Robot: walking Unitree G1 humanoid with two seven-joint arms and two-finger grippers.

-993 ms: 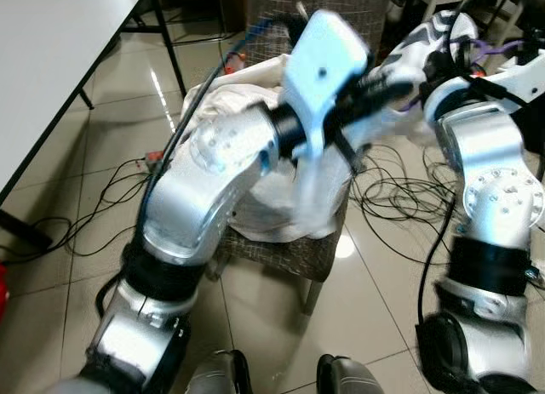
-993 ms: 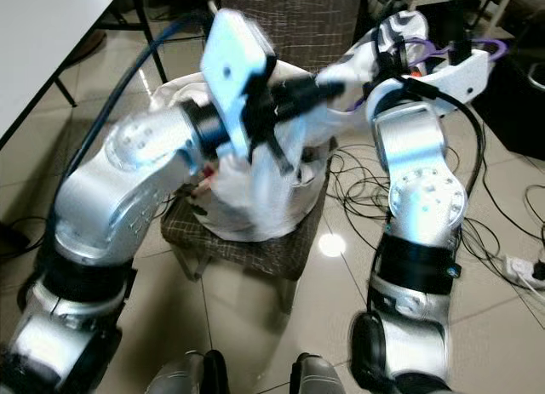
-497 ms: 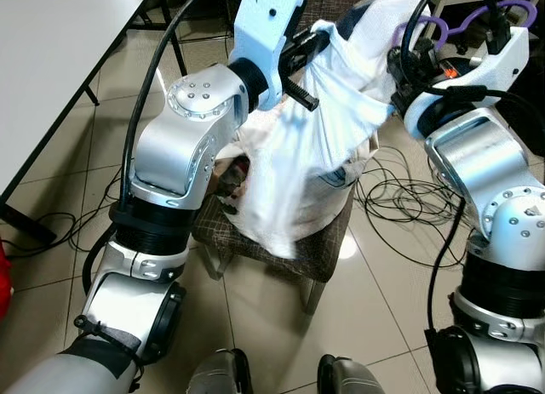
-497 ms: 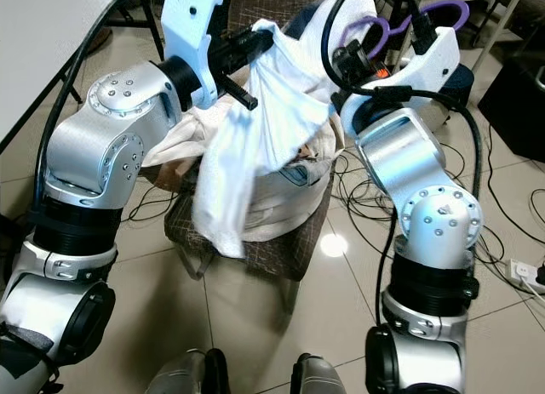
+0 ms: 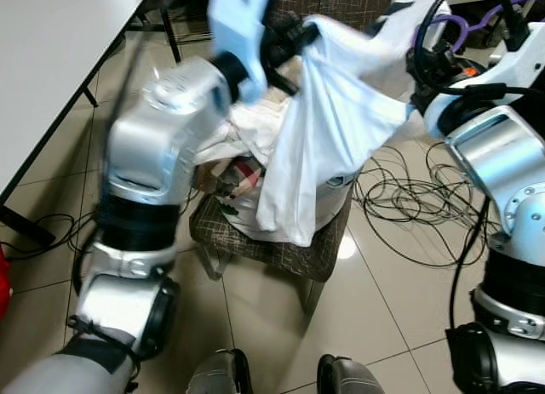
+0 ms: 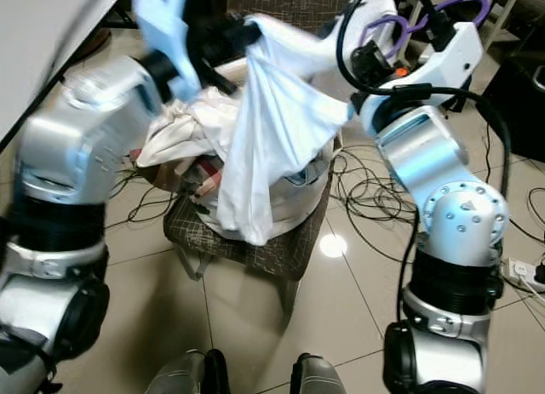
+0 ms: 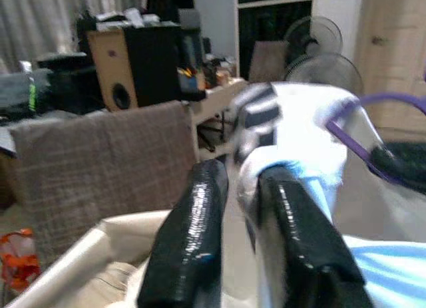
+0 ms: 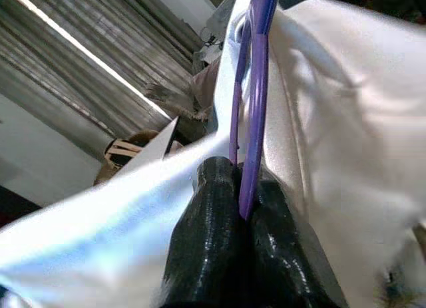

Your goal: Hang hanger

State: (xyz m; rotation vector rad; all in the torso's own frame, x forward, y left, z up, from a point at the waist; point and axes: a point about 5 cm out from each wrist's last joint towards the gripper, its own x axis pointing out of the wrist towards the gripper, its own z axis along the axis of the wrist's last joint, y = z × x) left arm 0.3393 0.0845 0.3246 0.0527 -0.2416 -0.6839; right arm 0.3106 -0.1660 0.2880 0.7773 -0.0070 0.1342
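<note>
A white garment (image 5: 332,130) is stretched between my two raised grippers and hangs down over the chair. One edge of it sits between the fingers of my left gripper (image 7: 241,178), which is shut on the cloth at the upper middle (image 5: 288,38). A purple hanger (image 5: 464,24) is tucked into the garment's other end at the upper right. My right gripper (image 8: 241,188) is shut on the hanger's purple wire, with white cloth draped around the fingers (image 8: 213,235).
Beneath the garment stands a brown woven chair (image 5: 281,249) heaped with more clothes (image 5: 243,134). Black cables (image 5: 417,207) lie tangled on the tiled floor to the right. A white table (image 5: 51,62) with black legs stands on the left. My feet (image 5: 221,373) show at the bottom.
Both arms have kept the white garment up off the pile on the chair, and it now hangs spread between them. The left arm is blurred, still in motion.
</note>
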